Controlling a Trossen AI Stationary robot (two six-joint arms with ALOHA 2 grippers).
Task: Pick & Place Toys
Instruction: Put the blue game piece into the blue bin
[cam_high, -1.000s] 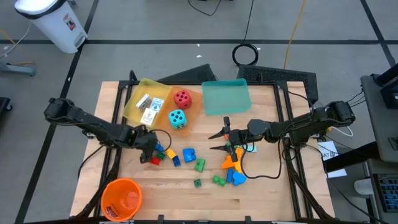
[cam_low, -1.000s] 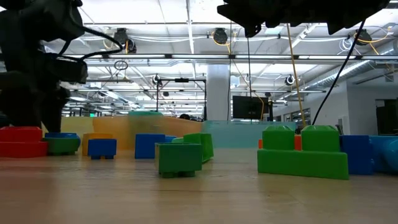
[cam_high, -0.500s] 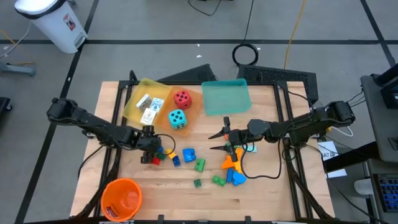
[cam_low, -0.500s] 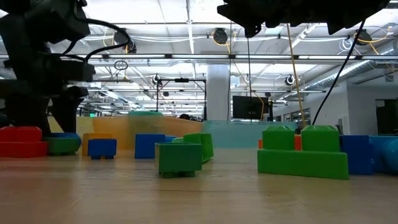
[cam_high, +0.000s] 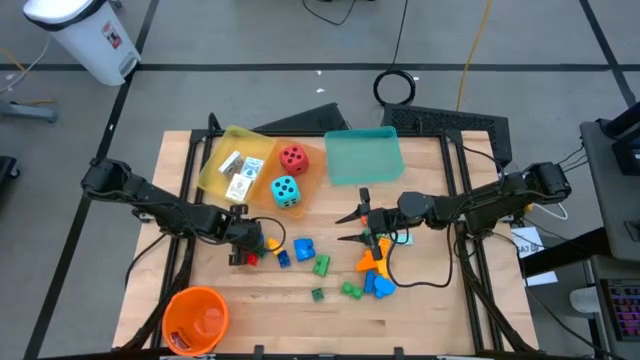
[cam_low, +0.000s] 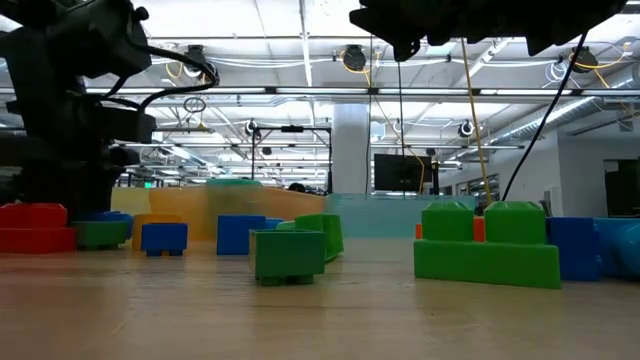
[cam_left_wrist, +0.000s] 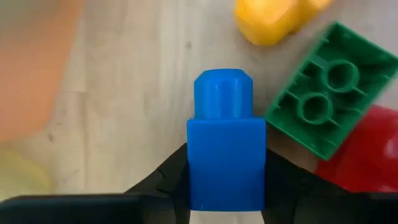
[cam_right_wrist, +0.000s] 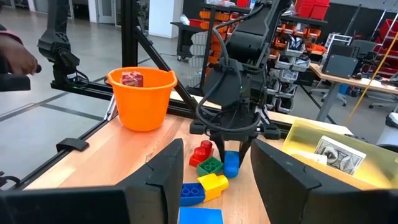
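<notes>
1. Left gripper pinching a small blue brick between its fingers, low over the table, beside a green brick, a yellow brick and a red brick.
2. Right gripper hovering partly open, holding nothing, above the orange and blue bricks near table centre.
3. Red die and cyan die sitting by the yellow tray; orange bucket standing at the table's near-left corner.
</notes>
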